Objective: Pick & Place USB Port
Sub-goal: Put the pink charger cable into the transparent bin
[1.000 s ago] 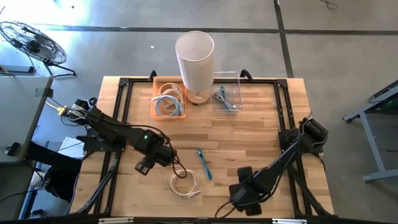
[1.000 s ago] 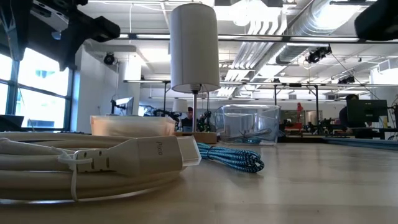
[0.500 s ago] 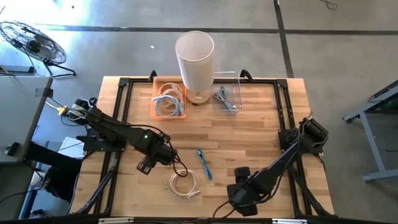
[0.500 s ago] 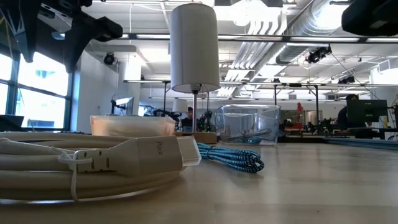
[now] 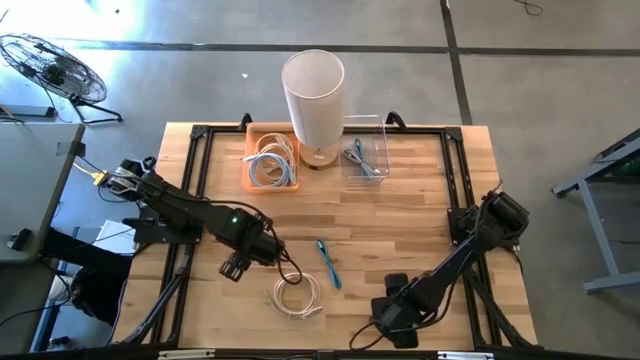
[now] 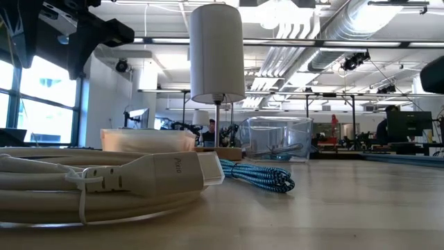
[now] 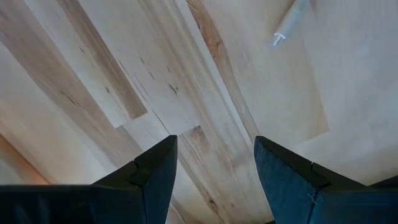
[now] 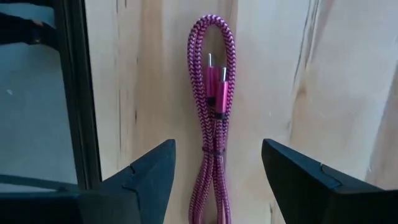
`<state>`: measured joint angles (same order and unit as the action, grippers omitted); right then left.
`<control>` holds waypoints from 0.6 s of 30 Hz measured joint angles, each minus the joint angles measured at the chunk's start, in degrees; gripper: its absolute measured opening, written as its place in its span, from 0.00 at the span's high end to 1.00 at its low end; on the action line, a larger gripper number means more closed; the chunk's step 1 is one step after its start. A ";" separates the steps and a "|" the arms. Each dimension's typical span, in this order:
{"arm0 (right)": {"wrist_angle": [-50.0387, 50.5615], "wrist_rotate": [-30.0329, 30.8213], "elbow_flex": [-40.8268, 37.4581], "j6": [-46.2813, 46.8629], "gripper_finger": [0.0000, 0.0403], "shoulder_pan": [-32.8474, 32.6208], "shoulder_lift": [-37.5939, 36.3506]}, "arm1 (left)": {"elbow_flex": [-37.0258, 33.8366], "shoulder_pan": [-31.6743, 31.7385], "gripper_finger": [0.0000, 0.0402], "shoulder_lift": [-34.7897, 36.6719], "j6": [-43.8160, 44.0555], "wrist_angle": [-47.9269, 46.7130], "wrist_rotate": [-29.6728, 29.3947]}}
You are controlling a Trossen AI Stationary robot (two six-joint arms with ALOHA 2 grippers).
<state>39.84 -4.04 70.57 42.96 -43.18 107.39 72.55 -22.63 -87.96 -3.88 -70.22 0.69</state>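
Two grippers, both about half open: my right gripper (image 8: 214, 180) hangs over a folded pink USB cable (image 8: 214, 106) near the table's (image 5: 420, 210) front edge; my left gripper (image 5: 236, 264) waits beside the white coil (image 5: 297, 296).

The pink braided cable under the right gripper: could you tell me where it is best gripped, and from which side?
Probably at the tied middle of the pink braided cable, from straight above. The bundle lies flat and folded long, strands pressed together there, and the right gripper hangs open astride it, so closing across the width should catch every strand.
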 joint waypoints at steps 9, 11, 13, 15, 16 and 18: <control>-3.64 -0.22 -2.38 0.64 0.43 0.02 0.00 | 0.00 0.00 0.48 0.00 -0.64 -0.07 -0.21; -4.35 -0.30 -3.32 0.66 0.43 0.02 -0.01 | 0.00 0.00 0.48 0.00 -0.79 -0.09 -0.22; -5.92 -0.29 -4.53 0.77 0.43 0.02 -0.02 | 0.00 0.00 0.48 0.00 -0.79 -0.07 -0.49; -7.92 -0.28 -5.91 0.86 0.43 0.02 -0.20 | 0.00 0.00 0.48 0.00 -0.79 -0.07 -1.33; -8.94 -0.19 -6.65 1.34 0.43 0.02 -0.34 | 0.00 0.00 0.48 0.00 -0.79 -0.07 -1.58; -10.80 0.44 -8.05 2.85 0.43 0.00 -0.53 | 0.00 0.00 0.48 0.00 -0.79 -0.08 -1.70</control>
<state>29.04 -3.60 62.52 45.81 -43.18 106.86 72.55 -22.63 -87.96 -4.67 -70.30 -1.01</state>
